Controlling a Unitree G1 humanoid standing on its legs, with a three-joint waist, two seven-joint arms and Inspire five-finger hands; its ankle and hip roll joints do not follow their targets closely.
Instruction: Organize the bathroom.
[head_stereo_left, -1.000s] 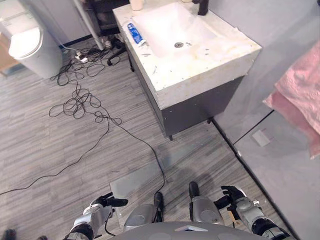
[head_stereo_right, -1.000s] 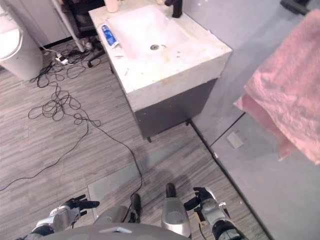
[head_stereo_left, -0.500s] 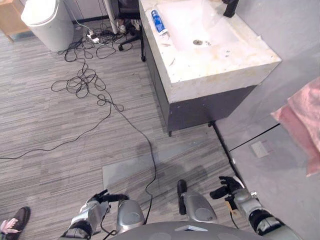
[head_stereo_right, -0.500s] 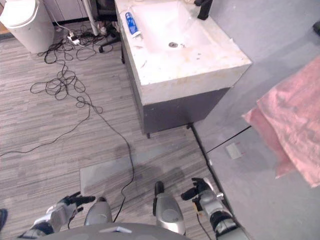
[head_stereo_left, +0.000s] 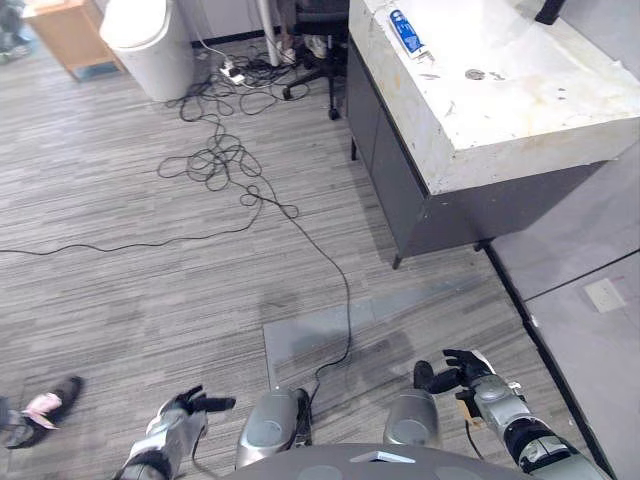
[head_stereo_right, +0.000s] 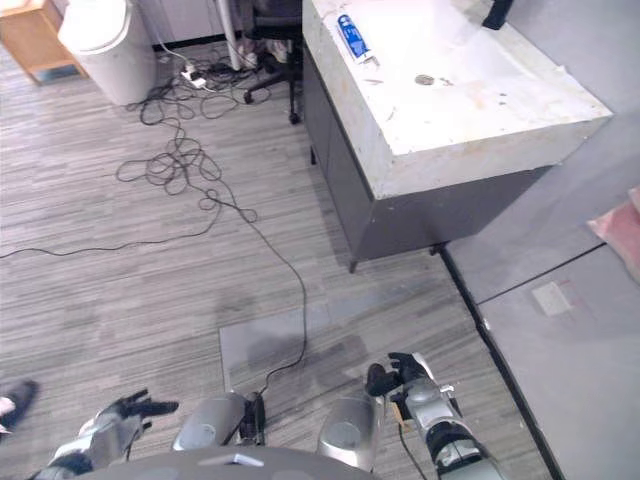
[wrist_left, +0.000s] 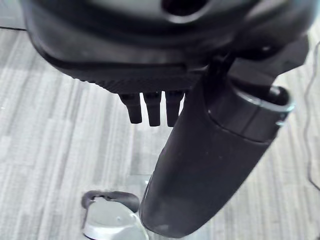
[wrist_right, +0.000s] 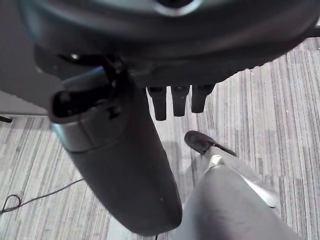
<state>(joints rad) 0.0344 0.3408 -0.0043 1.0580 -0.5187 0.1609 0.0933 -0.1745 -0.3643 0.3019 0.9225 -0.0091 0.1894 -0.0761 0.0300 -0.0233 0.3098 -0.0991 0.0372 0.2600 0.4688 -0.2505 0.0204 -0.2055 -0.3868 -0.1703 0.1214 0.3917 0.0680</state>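
Observation:
A white stone sink counter (head_stereo_left: 520, 125) on a dark cabinet (head_stereo_left: 400, 180) stands at the upper right. A blue toothpaste tube (head_stereo_left: 405, 32) lies on its far left rim, beside the basin with its drain (head_stereo_left: 476, 74). A dark faucet (head_stereo_left: 548, 10) stands at the back. A corner of a pink towel (head_stereo_right: 626, 226) hangs at the right edge. My left hand (head_stereo_left: 185, 412) hangs low at the bottom left, open and holding nothing. My right hand (head_stereo_left: 466, 372) hangs low at the bottom right, open too, near the grey wall. Both hands are far from the counter.
A white toilet and a wooden box (head_stereo_left: 70, 30) stand at the far left. A power strip (head_stereo_left: 232, 70) with tangled cables lies by an office chair base (head_stereo_left: 318, 45). A person's shoe (head_stereo_left: 42, 408) shows at the lower left. Grey wood-look floor lies between.
The whole picture has shifted, so the camera has moved: the counter now sits further right and the floor takes up more room. A person's shoe now shows. Both hands stay low and open.

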